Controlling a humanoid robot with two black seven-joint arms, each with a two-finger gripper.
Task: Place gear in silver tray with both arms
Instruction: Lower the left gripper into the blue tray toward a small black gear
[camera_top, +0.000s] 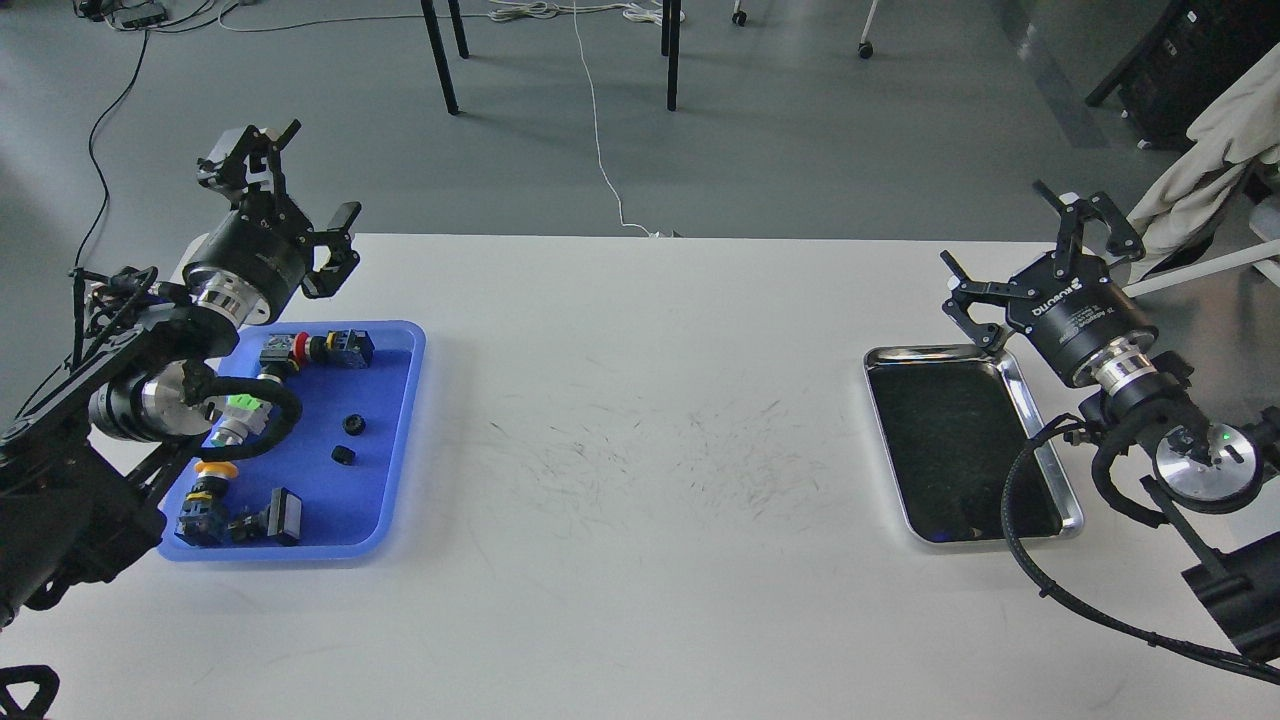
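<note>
Both pincers raised and empty, gears unpicked in the blue tray.

Left pincer (300, 190) spread wide, grasping nothing, above the far left corner of the blue tray (400, 440); right pincer (1030, 240) likewise released, above the far corner of the silver tray (1050, 450), bare on the right of the worktop (640, 420). Two small black gears, apparently, though too small to be sure: one (353, 425) and another (344, 455), close together on open blue floor, well apart from the silver tray. Likely risks: pinching both gears at once, or nudging one aside, given their closeness; snagging the push-button switches (320, 348) crowding the tray's edges; dragging the light plastic tray with the left arm's cable loop (260, 420), held in the air above it; fumbling a tiny part in any handover across the wide gap.
</note>
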